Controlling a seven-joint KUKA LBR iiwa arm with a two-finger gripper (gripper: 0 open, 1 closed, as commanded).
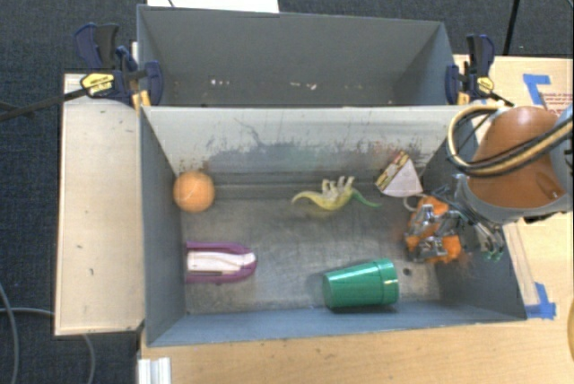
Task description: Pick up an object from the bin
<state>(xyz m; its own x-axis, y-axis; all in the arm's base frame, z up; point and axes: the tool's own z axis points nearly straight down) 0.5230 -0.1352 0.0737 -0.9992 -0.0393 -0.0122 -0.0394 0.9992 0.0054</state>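
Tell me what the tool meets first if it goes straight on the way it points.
Probably the small orange toy directly beneath the tool, near the right end of the bin. The green cup lies left of that line. Depth is unclear from this view.

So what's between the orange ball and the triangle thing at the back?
A yellow-green toy dinosaur lies between the orange ball and the triangle thing, as the camera view shows.

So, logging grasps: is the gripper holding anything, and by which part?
Cannot tell: the gripper sits at an orange thing at the bin's right end.
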